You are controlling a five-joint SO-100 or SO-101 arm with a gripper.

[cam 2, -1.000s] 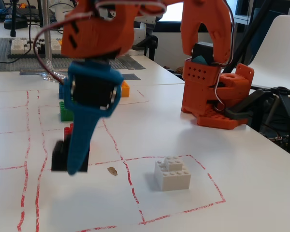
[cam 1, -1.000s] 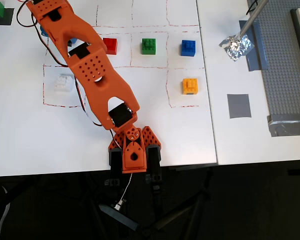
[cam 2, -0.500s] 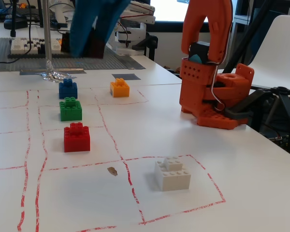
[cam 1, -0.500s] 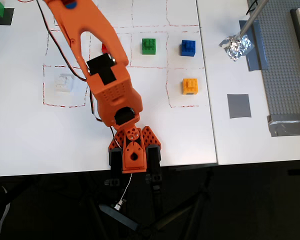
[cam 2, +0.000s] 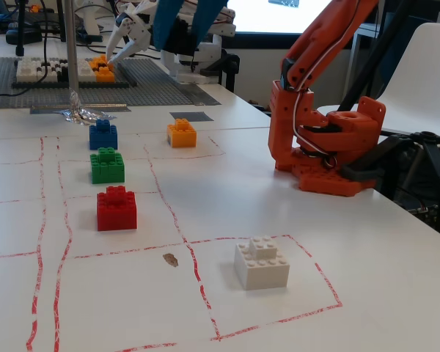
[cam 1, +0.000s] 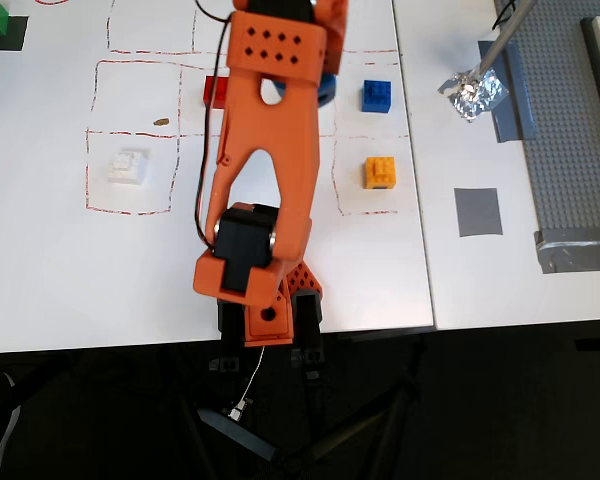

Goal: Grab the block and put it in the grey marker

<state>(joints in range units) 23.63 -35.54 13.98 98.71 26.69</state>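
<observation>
No loose black block shows on the table in either view; it is hidden or out of view. The grey marker (cam 1: 478, 212) is a flat dark-grey square on the right table, also seen far back in the fixed view (cam 2: 191, 116). My orange arm rises from its base (cam 2: 326, 150) and leaves the fixed view at the top. My gripper (cam 2: 182, 42) hangs down at the top edge there, high above the brick row. Its blue fingers (cam 2: 169, 22) stand apart with nothing between them. In the overhead view the arm (cam 1: 265, 150) covers the gripper.
Red (cam 2: 116, 208), green (cam 2: 107, 165), blue (cam 2: 103, 135), orange (cam 2: 181, 133) and white (cam 2: 262, 262) bricks stand in red-outlined squares. Crumpled foil (cam 1: 473, 92) lies at a pole's foot. The studded grey baseplate (cam 1: 570, 150) carries white, black and orange bricks.
</observation>
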